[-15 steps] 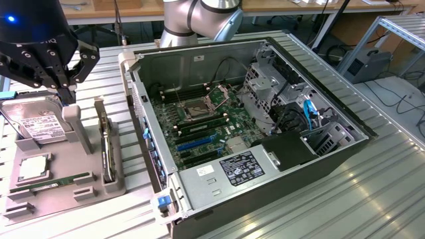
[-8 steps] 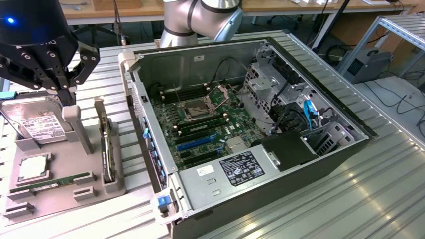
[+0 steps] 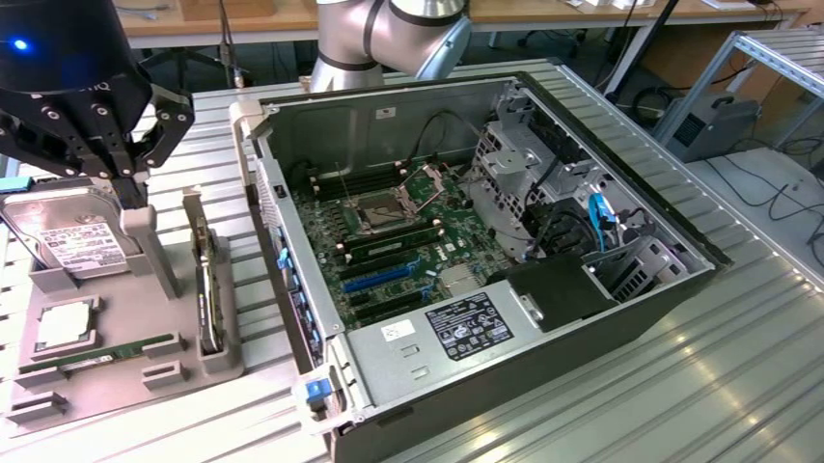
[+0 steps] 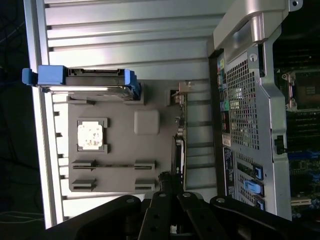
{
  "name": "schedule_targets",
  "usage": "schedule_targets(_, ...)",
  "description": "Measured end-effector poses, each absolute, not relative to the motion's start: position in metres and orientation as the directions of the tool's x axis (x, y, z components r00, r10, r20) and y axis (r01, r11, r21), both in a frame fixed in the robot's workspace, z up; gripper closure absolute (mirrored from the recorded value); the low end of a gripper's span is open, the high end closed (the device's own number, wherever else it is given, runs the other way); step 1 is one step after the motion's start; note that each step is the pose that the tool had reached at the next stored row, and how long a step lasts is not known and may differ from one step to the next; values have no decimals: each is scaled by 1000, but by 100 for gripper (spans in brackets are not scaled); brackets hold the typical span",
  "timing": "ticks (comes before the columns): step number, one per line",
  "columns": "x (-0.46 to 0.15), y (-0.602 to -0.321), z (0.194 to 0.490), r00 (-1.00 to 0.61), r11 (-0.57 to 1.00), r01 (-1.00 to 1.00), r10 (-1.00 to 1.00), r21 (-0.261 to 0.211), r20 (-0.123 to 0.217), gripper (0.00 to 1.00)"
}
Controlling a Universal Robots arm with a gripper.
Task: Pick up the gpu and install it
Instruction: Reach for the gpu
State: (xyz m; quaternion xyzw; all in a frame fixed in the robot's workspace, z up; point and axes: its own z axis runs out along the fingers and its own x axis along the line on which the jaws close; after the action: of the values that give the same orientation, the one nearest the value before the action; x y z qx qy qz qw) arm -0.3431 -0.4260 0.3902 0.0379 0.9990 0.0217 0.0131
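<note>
The gpu (image 3: 206,282) stands on its long edge in a slot of the grey holder (image 3: 157,253), at the exterior view's left, beside the open computer case (image 3: 644,289). In the wrist view the gpu (image 4: 179,145) is a thin dark strip with a silver bracket end, between the holder (image 4: 120,150) and the case's rear panel (image 4: 245,100). My gripper (image 3: 126,198) hangs over the holder, above and just to the left of the card. Its fingers look shut with nothing between them, and the gripper (image 4: 166,179) sits close to one end of the card.
On the holder lie a silver hard drive (image 3: 71,241) in a blue carrier (image 4: 80,77), a square processor (image 3: 58,326) and a green memory stick (image 3: 119,349). Inside the case the motherboard shows blue expansion slots (image 3: 380,278). The case wall (image 3: 264,222) rises close beside the gpu.
</note>
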Motion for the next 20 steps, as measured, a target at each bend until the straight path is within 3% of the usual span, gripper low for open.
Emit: schedule_targets(20,-343,-438,390,-997,996,75,76,44,-24,89)
